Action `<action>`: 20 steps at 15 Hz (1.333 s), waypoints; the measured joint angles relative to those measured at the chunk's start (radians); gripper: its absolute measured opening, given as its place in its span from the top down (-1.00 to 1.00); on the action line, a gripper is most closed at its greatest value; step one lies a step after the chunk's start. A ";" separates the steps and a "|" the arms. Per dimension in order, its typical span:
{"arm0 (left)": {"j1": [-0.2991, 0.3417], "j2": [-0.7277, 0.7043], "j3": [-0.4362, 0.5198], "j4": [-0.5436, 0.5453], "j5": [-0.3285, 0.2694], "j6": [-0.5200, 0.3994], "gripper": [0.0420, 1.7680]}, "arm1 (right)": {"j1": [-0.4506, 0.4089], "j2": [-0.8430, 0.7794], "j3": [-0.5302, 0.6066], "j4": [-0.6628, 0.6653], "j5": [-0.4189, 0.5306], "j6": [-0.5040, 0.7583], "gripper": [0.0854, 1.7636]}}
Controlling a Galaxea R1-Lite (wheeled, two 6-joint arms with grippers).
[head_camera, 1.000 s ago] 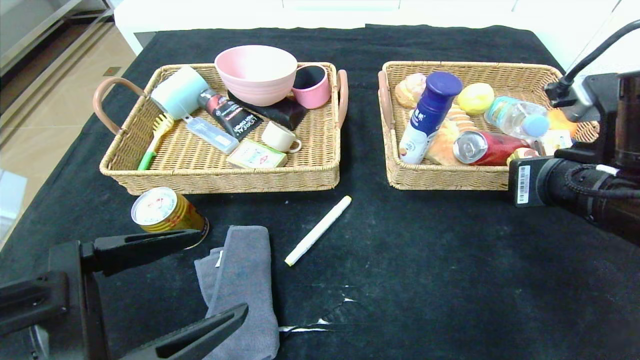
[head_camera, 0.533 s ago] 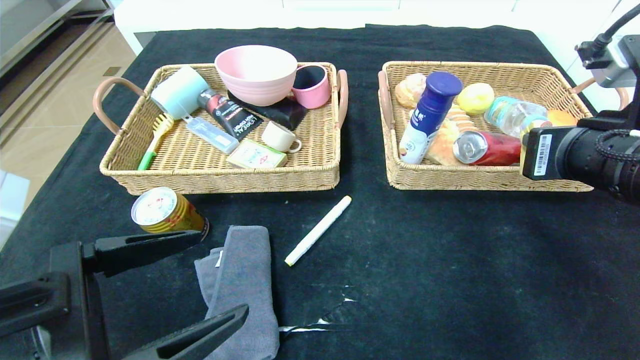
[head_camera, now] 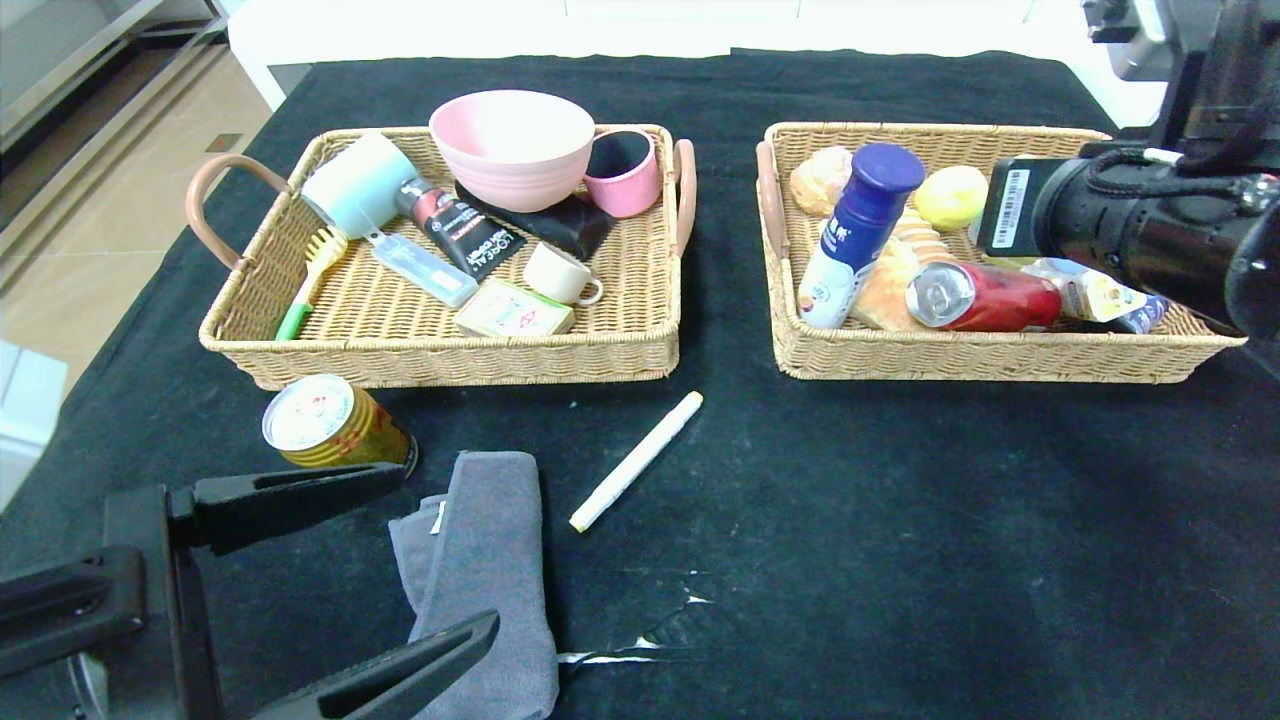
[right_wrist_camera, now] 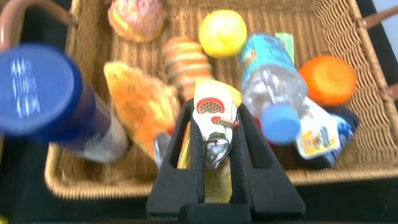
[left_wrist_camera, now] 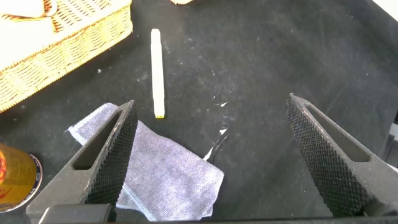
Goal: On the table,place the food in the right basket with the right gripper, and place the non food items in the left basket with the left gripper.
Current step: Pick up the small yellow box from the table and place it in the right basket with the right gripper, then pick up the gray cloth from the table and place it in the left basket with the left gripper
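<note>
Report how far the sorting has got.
Done: the right basket already holds bread, bottles and a red can; the left basket holds a pink bowl and cups.
In hand: the right gripper, over the right basket, is shut on a small yellow pack.
Left: the gold can, grey towel and white marker lie on the table; the left gripper hangs open above the towel.

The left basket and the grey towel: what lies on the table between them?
In the head view, the gold-red can stands between the left basket and the grey towel, beside the towel's corner. The rest is bare black cloth.
</note>
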 joint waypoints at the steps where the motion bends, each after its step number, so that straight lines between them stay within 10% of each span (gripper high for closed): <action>1: 0.000 0.000 0.000 0.000 0.000 0.000 -0.94 | -0.011 0.029 -0.040 0.000 0.001 -0.002 0.68; 9: 0.000 0.001 0.000 0.000 0.000 0.003 -0.94 | -0.085 0.203 -0.219 -0.005 0.002 -0.007 0.68; 20: 0.000 -0.004 -0.003 0.000 0.000 0.004 -0.94 | -0.064 0.213 -0.213 -0.004 0.000 -0.005 -0.53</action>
